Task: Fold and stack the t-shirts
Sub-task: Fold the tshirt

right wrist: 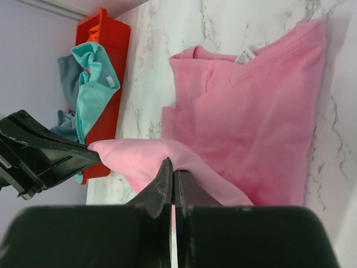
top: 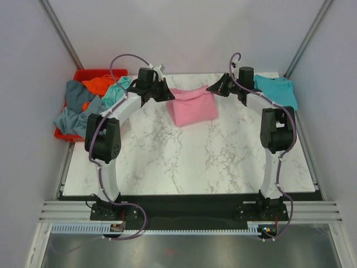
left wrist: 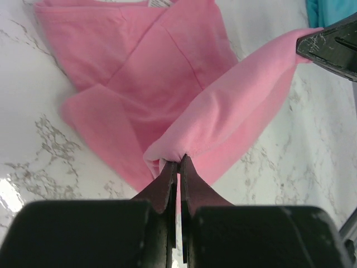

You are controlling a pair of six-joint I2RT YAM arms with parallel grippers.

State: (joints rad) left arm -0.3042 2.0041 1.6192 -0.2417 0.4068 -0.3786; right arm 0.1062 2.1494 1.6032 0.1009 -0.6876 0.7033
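Note:
A pink t-shirt [top: 193, 107] lies partly folded at the back middle of the marble table [top: 184, 159]. One edge of it is lifted and stretched between both grippers. My left gripper [top: 168, 92] is shut on that edge's left end [left wrist: 179, 158]; the cloth bunches at the fingertips. My right gripper [top: 213, 88] is shut on its right end [right wrist: 174, 167]. The rest of the pink t-shirt [left wrist: 150, 72] lies flat below, its neck label showing [right wrist: 244, 56]. A teal t-shirt [top: 276, 89] lies flat at the back right corner.
A red bin [top: 104, 72] stands on the table's back left corner, with grey-blue [top: 71, 114], orange [top: 99, 85] and mint [top: 117, 89] t-shirts heaped in it and hanging over its rim. Grey walls close in on both sides.

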